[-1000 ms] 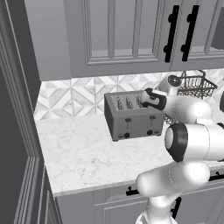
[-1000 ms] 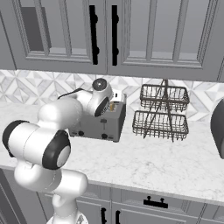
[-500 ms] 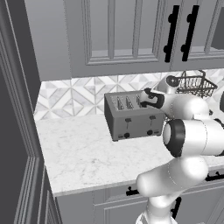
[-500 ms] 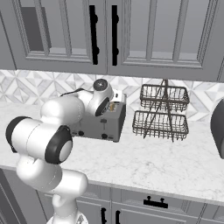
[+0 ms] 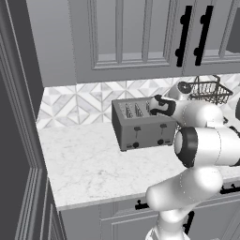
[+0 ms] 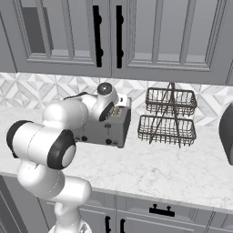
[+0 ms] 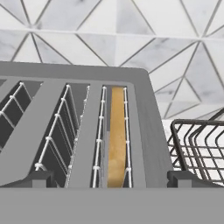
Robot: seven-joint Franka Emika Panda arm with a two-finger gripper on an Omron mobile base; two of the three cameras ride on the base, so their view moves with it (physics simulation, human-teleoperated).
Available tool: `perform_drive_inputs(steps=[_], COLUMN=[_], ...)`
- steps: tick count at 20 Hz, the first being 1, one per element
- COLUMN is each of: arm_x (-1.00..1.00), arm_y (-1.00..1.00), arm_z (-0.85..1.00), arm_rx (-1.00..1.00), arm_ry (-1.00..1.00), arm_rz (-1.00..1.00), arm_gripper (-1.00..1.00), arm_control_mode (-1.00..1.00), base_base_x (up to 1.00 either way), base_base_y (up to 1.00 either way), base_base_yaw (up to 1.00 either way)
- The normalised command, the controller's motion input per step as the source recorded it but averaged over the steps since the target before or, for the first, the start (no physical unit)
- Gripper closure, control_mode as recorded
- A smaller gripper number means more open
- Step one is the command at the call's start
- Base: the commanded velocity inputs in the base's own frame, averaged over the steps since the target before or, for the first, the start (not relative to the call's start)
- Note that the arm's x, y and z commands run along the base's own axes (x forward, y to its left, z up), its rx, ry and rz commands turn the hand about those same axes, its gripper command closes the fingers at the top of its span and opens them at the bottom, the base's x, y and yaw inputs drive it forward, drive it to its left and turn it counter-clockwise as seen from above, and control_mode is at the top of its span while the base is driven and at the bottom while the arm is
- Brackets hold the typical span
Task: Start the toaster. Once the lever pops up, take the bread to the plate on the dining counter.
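While the left base view shows the toaster (image 5: pixel 143 125) on the table (image 5: pixel 89 164) with two front levers, the hand view reveals the bread (image 7: pixel 117 135) sunk in its rightmost slot. The fingers (image 7: pixel 37 176) stand wide apart above it, holding nothing.

The marble worktop (image 5: pixel 89 164) carries the toaster (image 5: pixel 140 126) and a wire rack (image 6: pixel 167 119).

Arm (image 5: pixel 201 145) folded forward, jaws wide apart
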Motion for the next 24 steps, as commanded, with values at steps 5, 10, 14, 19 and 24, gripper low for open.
perform_drive_inputs(steps=[5,10,14,19,24], arm_x=[0.0,0.01,0.0,0.0,0.01], arm_y=[0.0,0.0,0.0,0.0,0.0], arm_z=[-0.04,-0.02,0.0,0.0,0.0], arm_rx=[0.0,0.0,0.0,0.0,0.0], arm_ry=[0.0,0.0,0.0,0.0,0.0], arm_rz=[0.0,0.0,0.0,0.0,0.0], arm_gripper=[-1.0,-1.0,-1.0,1.0,1.0], arm_control_mode=[-1.0,-1.0,-1.0,-1.0,-1.0], base_base_x=[0.0,0.0,0.0,0.0,0.0], base_base_y=[0.0,0.0,0.0,0.0,0.0], base_base_yaw=[0.0,0.0,0.0,0.0,0.0])
